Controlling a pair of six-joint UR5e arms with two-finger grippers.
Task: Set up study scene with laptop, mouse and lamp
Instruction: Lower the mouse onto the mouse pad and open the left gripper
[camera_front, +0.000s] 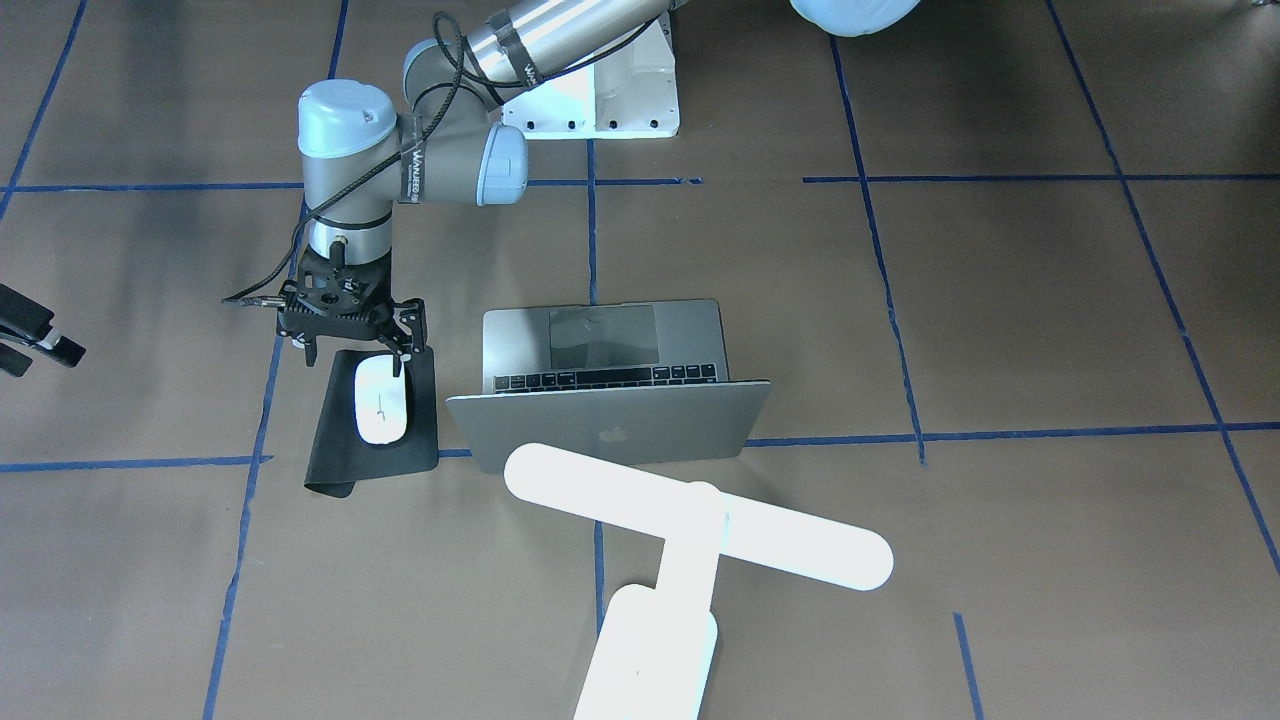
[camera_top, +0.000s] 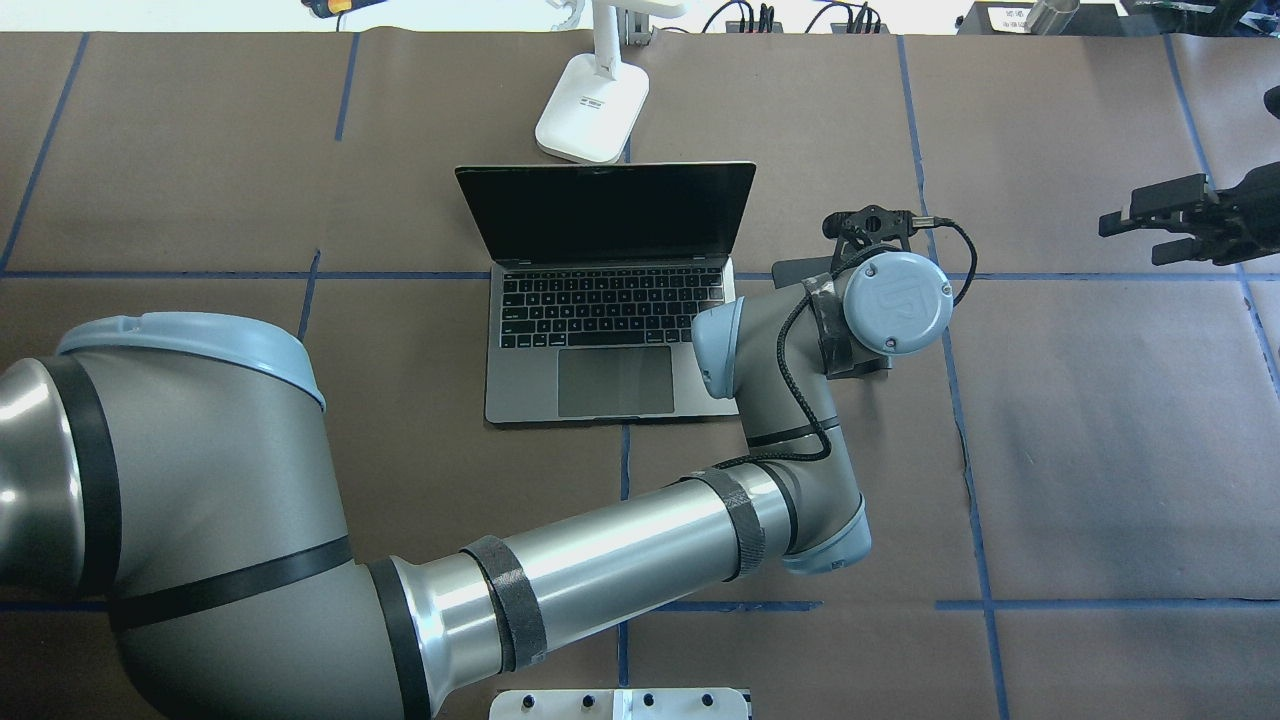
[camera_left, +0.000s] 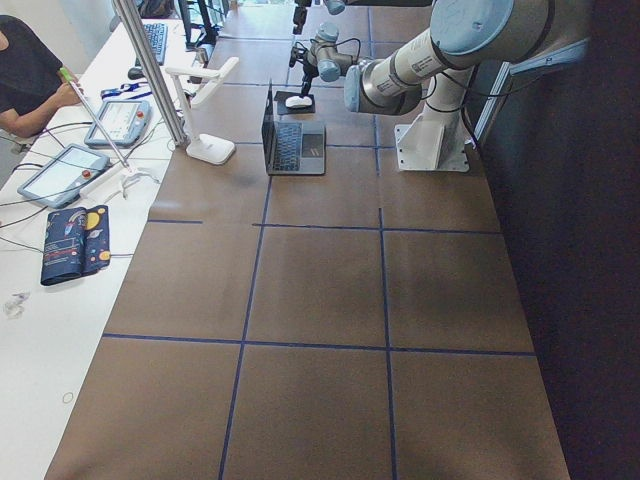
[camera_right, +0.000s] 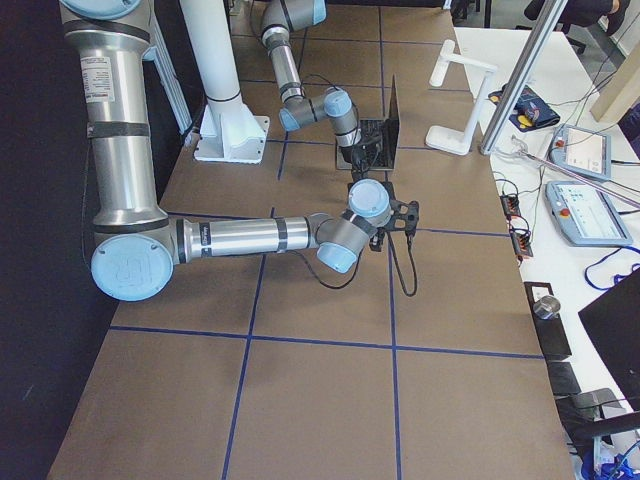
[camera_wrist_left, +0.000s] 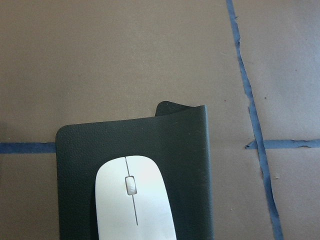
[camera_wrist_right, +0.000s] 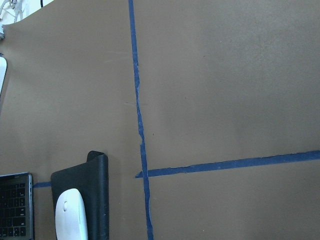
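Note:
The laptop (camera_front: 610, 350) (camera_top: 610, 300) stands open mid-table, screen towards the robot. Behind it is the white lamp (camera_front: 700, 520), its base (camera_top: 593, 110) at the table's far edge. The white mouse (camera_front: 381, 400) lies on a black mat (camera_front: 420, 430) beside the laptop. My left arm reaches across, and its gripper (camera_front: 355, 345) hangs open over the mouse's robot-side end, one finger to each side. The left wrist view shows the mouse (camera_wrist_left: 135, 200) just below, with no fingers in frame. My right gripper (camera_top: 1150, 220) hovers open and empty farther out on that side.
The mat's far corner curls up (camera_wrist_left: 182, 107). The white arm pedestal (camera_front: 620, 100) stands at the robot's edge. Blue tape lines cross the brown table cover. A side table with tablets (camera_left: 65, 170) and a seated person (camera_left: 25, 70) lies beyond the lamp.

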